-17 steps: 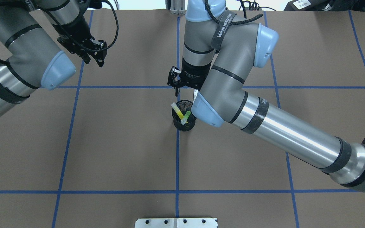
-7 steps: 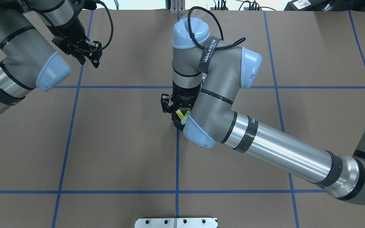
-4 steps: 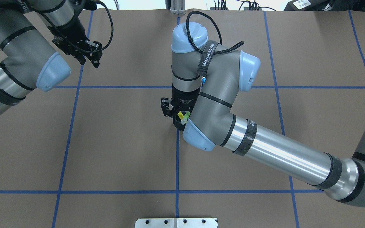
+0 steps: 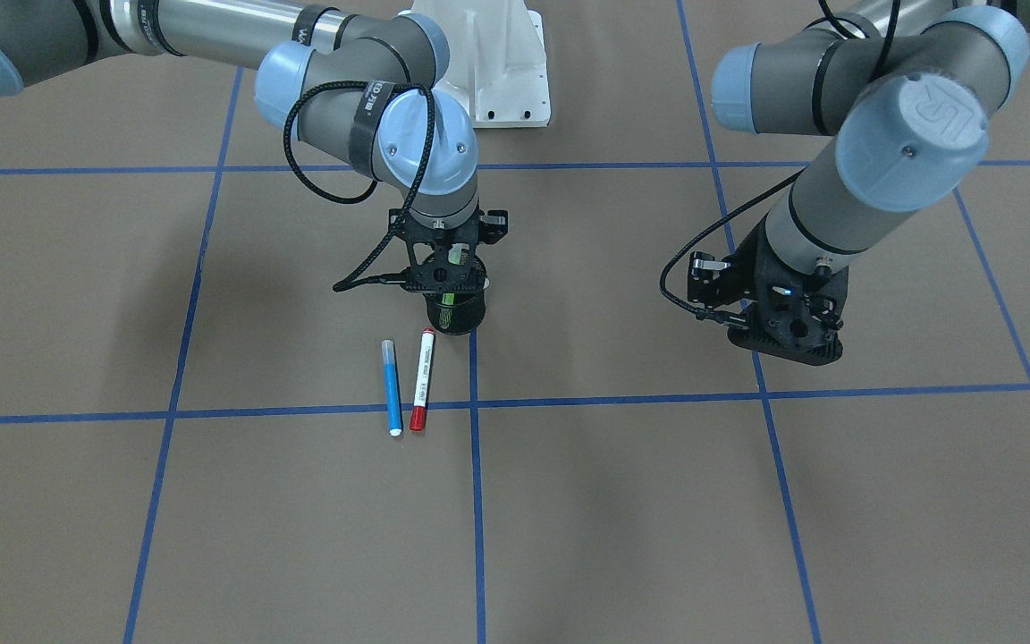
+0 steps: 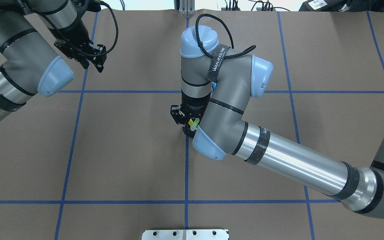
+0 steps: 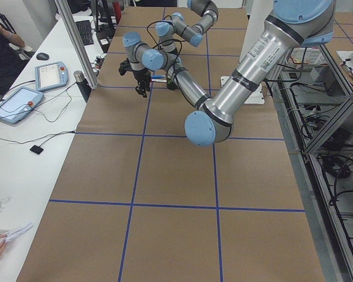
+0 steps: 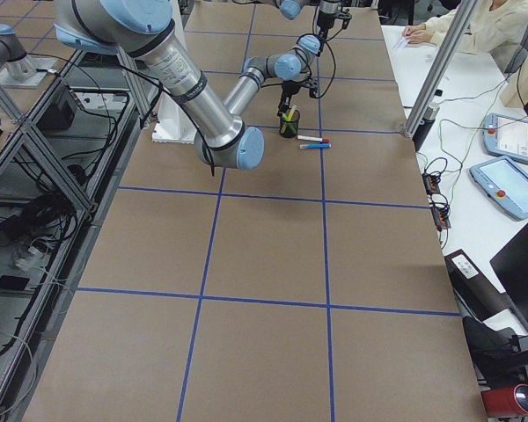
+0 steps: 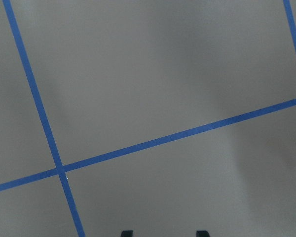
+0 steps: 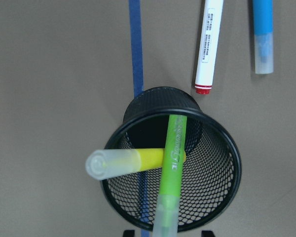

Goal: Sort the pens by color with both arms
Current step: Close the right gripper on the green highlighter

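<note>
Pens [image 9: 170, 168], green and yellow, lean in cup [image 9: 235, 165] below right end effector [image 4: 448, 288].

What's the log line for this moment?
right pincer open over mesh cup | cup holds green pen, yellow pen | blue pen, red-capped pen on table beside cup | left pincer open, empty, apart

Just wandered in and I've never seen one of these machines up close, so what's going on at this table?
The job is sorting pens by colour. The right gripper hangs open over a black mesh cup holding a yellow pen and a green pen, crossed; it grips neither yet. A blue pen and a red-capped pen lie side by side on the table beside the cup. The left gripper hovers open and empty off to the side.
</note>
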You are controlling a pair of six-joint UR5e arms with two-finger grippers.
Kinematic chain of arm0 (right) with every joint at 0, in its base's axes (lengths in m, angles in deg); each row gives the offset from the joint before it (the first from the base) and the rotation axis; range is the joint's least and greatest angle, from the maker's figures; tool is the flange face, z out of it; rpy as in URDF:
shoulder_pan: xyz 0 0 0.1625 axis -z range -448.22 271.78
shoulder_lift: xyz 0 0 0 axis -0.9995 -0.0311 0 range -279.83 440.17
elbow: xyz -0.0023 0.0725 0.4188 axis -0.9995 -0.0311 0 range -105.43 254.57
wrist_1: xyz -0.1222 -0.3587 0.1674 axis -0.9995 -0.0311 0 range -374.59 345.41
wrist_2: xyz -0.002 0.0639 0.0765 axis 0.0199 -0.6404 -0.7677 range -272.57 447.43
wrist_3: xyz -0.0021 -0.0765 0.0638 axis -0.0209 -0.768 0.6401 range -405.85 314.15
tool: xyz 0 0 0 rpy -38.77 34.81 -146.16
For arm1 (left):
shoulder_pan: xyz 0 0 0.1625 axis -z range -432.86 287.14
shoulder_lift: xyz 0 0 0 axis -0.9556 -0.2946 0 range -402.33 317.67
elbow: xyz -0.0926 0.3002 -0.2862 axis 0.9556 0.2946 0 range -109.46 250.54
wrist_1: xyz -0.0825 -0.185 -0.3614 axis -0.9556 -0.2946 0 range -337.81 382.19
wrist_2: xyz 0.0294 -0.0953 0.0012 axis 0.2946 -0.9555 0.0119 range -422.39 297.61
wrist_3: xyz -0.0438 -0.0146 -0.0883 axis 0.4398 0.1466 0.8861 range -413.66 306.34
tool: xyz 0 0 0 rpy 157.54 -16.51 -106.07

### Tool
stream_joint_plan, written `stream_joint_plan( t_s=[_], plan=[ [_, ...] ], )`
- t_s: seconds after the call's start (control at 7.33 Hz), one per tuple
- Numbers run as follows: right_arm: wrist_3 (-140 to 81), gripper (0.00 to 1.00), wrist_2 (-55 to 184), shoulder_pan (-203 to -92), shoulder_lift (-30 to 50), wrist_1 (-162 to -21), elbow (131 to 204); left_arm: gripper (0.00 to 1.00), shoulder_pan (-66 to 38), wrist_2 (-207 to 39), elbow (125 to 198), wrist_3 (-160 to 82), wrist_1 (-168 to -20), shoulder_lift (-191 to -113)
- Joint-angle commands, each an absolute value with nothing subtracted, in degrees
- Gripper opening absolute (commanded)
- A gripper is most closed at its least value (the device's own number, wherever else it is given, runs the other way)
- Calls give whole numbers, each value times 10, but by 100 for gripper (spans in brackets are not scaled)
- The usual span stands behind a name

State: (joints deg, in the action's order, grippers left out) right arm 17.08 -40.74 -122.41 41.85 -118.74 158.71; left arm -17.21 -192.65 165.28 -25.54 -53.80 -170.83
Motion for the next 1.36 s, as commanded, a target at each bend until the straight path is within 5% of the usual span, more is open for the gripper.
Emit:
stream_joint_plan(
  t_s=[0.0, 0.68, 1.23],
  plan=[
    [171, 39, -407, -1224, 418, -1187, 1587, 53, -172, -1926, 1654, -255, -538, -1707],
    [170, 15, -407, -1225, 416, -1187, 1587, 53, -172, -1926, 1653, -255, -538, -1707],
    [171, 13, -416, -1242, 421, -1233, 1629, 53, -173, -1926, 1651, -255, -539, -1707]
  ],
)
